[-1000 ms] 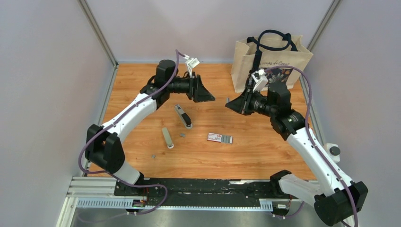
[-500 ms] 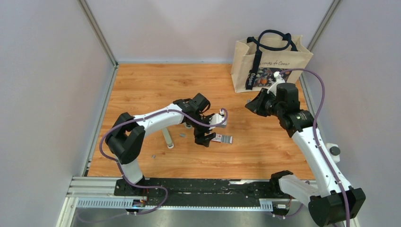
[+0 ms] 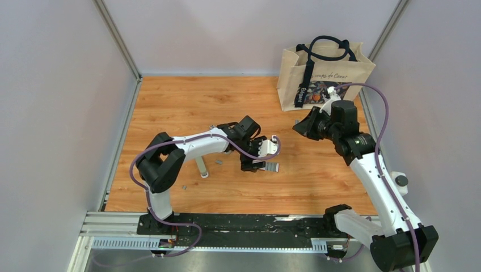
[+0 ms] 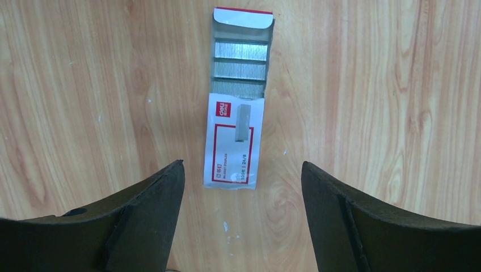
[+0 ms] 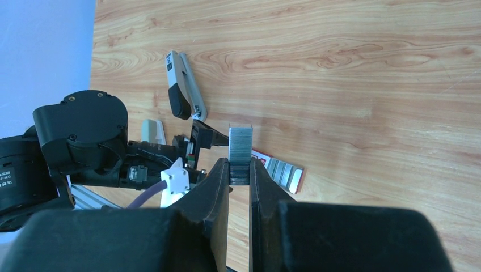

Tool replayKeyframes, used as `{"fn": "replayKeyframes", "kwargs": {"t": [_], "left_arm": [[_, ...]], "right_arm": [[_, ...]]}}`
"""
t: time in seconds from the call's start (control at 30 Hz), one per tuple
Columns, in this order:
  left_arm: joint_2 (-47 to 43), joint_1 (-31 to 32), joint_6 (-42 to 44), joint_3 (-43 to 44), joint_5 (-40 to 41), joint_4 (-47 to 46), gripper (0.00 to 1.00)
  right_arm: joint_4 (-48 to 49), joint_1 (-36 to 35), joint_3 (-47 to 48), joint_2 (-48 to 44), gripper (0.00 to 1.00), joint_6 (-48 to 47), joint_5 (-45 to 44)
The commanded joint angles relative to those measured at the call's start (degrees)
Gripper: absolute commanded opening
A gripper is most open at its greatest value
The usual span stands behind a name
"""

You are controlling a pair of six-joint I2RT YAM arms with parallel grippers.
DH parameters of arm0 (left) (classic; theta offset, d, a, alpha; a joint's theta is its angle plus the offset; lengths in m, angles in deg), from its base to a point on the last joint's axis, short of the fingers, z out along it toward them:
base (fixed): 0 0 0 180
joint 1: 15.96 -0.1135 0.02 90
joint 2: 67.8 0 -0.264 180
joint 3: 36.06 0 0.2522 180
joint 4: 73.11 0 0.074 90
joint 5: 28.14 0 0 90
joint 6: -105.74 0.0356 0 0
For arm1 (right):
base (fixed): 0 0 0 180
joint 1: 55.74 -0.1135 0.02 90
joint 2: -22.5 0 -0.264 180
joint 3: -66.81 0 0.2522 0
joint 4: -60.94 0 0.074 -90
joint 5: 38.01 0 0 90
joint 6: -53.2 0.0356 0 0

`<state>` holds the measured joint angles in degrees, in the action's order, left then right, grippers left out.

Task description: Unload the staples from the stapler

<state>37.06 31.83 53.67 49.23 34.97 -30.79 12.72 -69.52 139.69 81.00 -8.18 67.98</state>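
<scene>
The stapler (image 5: 184,93), dark grey-black with silver metal, lies on the wood table beyond my left arm in the right wrist view; the left arm hides it in the top view. My right gripper (image 5: 239,164) is shut on a silver strip of staples (image 5: 240,148) and holds it above the table at the right (image 3: 298,124). My left gripper (image 4: 243,164) is open and empty, its jaws wide apart, directly above the red-and-white staple box (image 4: 233,136). It hovers there in the top view too (image 3: 252,164).
The staple box (image 3: 271,166) lies open with staple strips showing, and a picture of a short strip (image 4: 244,122) is printed on it. A pale grey piece (image 3: 201,165) lies left of centre, with small bits (image 3: 218,162) nearby. A tote bag (image 3: 323,73) stands at the back right.
My left arm has swung from the far middle of the table down and forward to hover over the staple box. My right gripper has drawn slightly back to the right, still holding the strip.
</scene>
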Motion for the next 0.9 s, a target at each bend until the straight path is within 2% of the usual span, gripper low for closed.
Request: {"fn": "replayKeyframes", "kwargs": {"t": [0.0,0.47,0.63,0.87], "left_arm": [[1.22,1.6,1.79,0.81,2.02,-3.33,0.83],[6.85,4.15,1.44,5.63,3.96,-1.23,0.68],[6.76,4.86,0.57,4.42,4.66,-1.57,0.61],[5.27,5.03,-1.63,-0.16,6.59,-4.3,0.62]], "right_arm": [[3.69,0.16,-0.66,-1.46,0.01,0.29,1.15],[3.7,0.33,-1.02,-2.86,0.01,-1.02,0.8],[3.87,0.42,-1.54,-2.95,0.01,-0.85,1.24],[4.49,0.6,-1.54,-2.69,0.01,-0.41,2.03]]}}
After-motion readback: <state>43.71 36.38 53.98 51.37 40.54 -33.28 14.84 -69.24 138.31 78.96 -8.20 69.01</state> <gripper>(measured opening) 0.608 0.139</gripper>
